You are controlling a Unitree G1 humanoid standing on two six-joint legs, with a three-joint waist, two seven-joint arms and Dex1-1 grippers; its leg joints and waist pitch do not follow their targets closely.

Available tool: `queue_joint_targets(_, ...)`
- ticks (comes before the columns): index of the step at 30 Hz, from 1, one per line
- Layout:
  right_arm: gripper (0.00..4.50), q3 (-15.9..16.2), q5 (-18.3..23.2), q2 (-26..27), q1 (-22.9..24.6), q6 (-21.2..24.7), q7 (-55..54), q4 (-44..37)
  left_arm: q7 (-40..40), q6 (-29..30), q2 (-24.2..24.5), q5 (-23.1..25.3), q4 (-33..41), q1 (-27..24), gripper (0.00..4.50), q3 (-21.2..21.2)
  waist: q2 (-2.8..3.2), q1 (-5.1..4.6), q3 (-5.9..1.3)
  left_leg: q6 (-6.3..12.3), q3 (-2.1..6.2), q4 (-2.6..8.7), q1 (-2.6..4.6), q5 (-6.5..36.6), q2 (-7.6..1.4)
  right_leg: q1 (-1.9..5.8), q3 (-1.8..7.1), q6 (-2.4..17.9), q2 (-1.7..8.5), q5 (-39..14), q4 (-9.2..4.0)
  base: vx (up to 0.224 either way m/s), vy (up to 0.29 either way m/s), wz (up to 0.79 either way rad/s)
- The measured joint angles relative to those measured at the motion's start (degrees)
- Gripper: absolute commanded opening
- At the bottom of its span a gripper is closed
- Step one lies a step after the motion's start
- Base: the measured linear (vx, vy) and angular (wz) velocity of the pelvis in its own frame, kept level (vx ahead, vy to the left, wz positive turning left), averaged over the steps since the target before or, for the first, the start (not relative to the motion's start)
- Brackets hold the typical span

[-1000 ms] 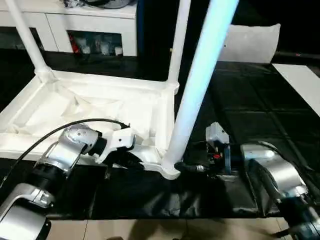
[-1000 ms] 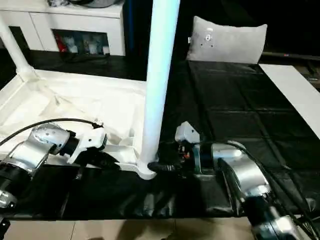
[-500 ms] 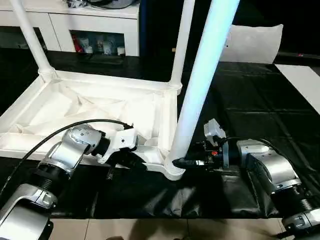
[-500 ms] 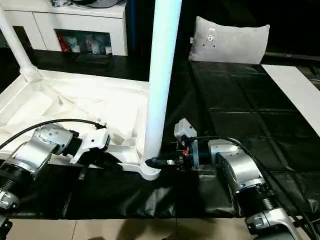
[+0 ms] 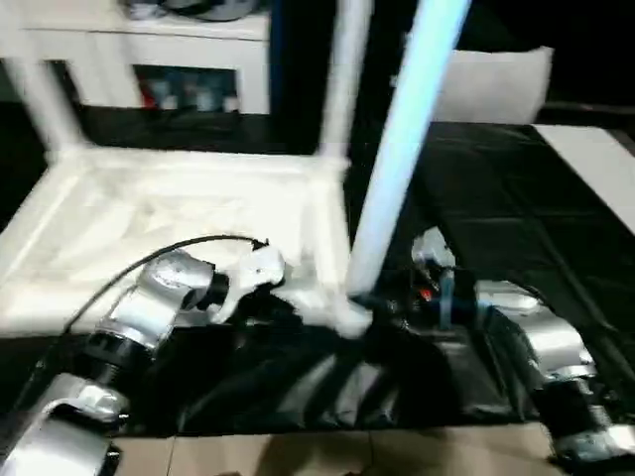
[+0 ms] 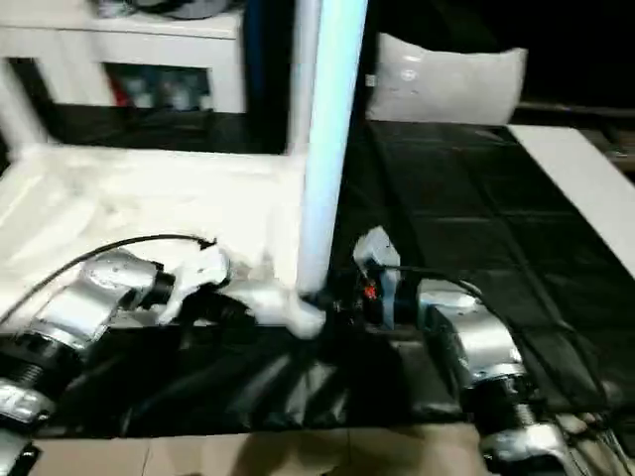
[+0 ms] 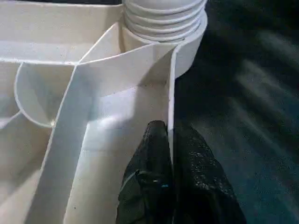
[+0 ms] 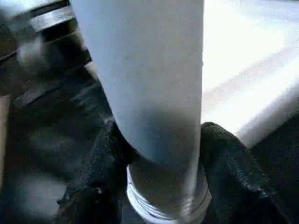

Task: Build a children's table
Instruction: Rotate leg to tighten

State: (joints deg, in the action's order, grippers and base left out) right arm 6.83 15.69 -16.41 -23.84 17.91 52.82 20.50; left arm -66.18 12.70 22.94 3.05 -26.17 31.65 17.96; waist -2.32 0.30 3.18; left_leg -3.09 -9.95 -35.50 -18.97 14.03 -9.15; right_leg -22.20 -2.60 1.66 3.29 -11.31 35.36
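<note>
— Changed since a second ago?
— Right gripper [image 8: 156, 186] drawn in, fingers [image 8: 233, 172] now clamped on the near leg [image 5: 397, 169] at its base.
— And the left gripper [image 7: 168, 154]?
— As before: fingers pinched together on the rim of the table top [image 5: 89, 228], lying upside down on the black sheet [image 5: 327, 387], beside the near corner socket [image 7: 163, 18].

Upright leg [image 5: 397, 169] blocks between grippers; black mat [image 5: 496, 218] rightward open.
</note>
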Motion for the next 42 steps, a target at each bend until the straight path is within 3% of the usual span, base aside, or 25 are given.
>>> queue_joint_targets(7,1.95,-4.22,-4.2,7.58,-4.72,-0.46,-21.32,6.1,16.69,5.41,-10.0,3.02,-2.86,2.27,0.0,-2.34,0.13,-0.23,-0.13,0.0,0.02,0.14,0.01,-0.13,-0.05,0.0,-0.08,-0.04,-0.02,-0.01,-0.04,0.0,0.0,0.0)
queue_joint_targets(8,2.5,-4.61,-4.93,8.84,-5.77,-0.9,-24.8,7.39,19.24,5.55,-11.4,3.57,-4.12,3.09,0.0,-2.4,0.13,-0.2,-0.13,0.0,0.03,0.15,-0.05,-0.15,-0.05,-0.03,-0.09,-0.03,-0.02,0.0,-0.08,0.0,0.0,0.0)
queue_joint_targets(10,2.64,-4.85,-5.39,9.07,-5.77,-2.37,-26.66,7.95,21.12,5.57,-12.71,4.11,-4.66,3.46,0.0,-2.32,0.16,-0.06,-0.15,0.02,0.02,0.15,-0.07,-0.13,-0.02,0.0,-0.07,-0.01,-0.01,0.01,-0.15,0.0,0.0,0.0)
queue_joint_targets(18,3.31,-4.59,-6.34,5.81,-2.08,-8.14,-20.11,6.52,19.52,0.57,-11.05,4.84,-5.3,3.92,0.0,-0.03,0.21,1.38,-0.15,0.27,0.02,0.7,-0.09,-0.33,-0.02,-0.11,-0.15,-0.03,-0.02,0.0,-0.29,0.0,0.0,0.0)
queue_joint_targets(23,3.64,-3.24,-3.71,-1.61,1.54,-9.07,-7.12,4.07,13.41,-6.33,-7.0,4.95,-5.29,3.06,0.0,0.74,0.24,1.74,-0.15,0.29,0.0,0.94,-0.14,-0.4,-0.07,-0.23,-0.25,-0.11,-0.03,-0.08,-0.3,0.0,0.0,0.0)
queue_joint_targets(24,3.89,-2.81,-3.09,-3.27,1.88,-8.53,-3.93,3.8,11.79,-7.17,-6.14,4.46,-4.88,2.62,0.0,0.91,0.23,1.76,-0.14,0.29,0.0,0.94,-0.17,-0.4,-0.06,-0.26,-0.25,-0.1,-0.03,-0.1,-0.3,0.0,0.0,0.0)
queue_joint_targets(28,3.89,-3.12,-1.81,-8.26,2.03,-8.32,3.96,2.73,5.61,-9.92,-3.15,2.73,-3.87,1.42,0.0,1.11,0.19,1.74,-0.12,0.31,-0.02,0.94,-0.25,-0.41,-0.08,-0.35,-0.27,-0.09,-0.03,-0.1,-0.31,0.0,0.0,0.0)
queue_joint_targets(32,3.39,-1.86,-0.95,-10.67,0.3,-10.1,12.27,3.04,-2.52,-13.18,-0.22,0.48,-3.15,0.85,0.0,2.54,0.0,2.23,-0.1,0.38,-0.03,0.91,-0.42,-0.45,-0.1,-0.46,-0.3,-0.08,-0.01,-0.1,-0.28,0.0,0.0,0.0)
queue_joint_targets(37,3.06,1.1,0.34,-10.98,-0.48,-9.55,19.86,2.94,-8.03,-15.14,1.4,-0.04,-2.37,0.97,0.0,3.7,-0.32,2.9,-0.14,0.45,-0.05,0.75,-0.47,-0.47,-0.14,-0.63,-0.33,-0.06,0.01,-0.09,-0.26,0.0,0.0,0.0)
queue_joint_targets(38,2.84,1.94,0.5,-10.89,-0.76,-9.13,21.24,2.73,-9.13,-15.5,1.56,-0.19,-2.09,1.04,0.0,4.31,-0.34,3.23,-0.15,0.45,-0.05,0.74,-0.48,-0.47,-0.14,-0.63,-0.34,-0.06,0.02,-0.09,-0.26,0.0,0.0,0.0)
queue_joint_targets(42,2.65,3.49,0.98,-10.27,-1.09,-7.55,24.9,2.27,-10.98,-15.95,1.56,-0.45,-1.84,1.3,0.0,5.23,-0.38,4.25,-0.14,0.47,-0.07,0.66,-0.54,-0.49,-0.21,-0.65,-0.44,-0.05,0.05,-0.09,-0.23,0.0,0.0,0.0)
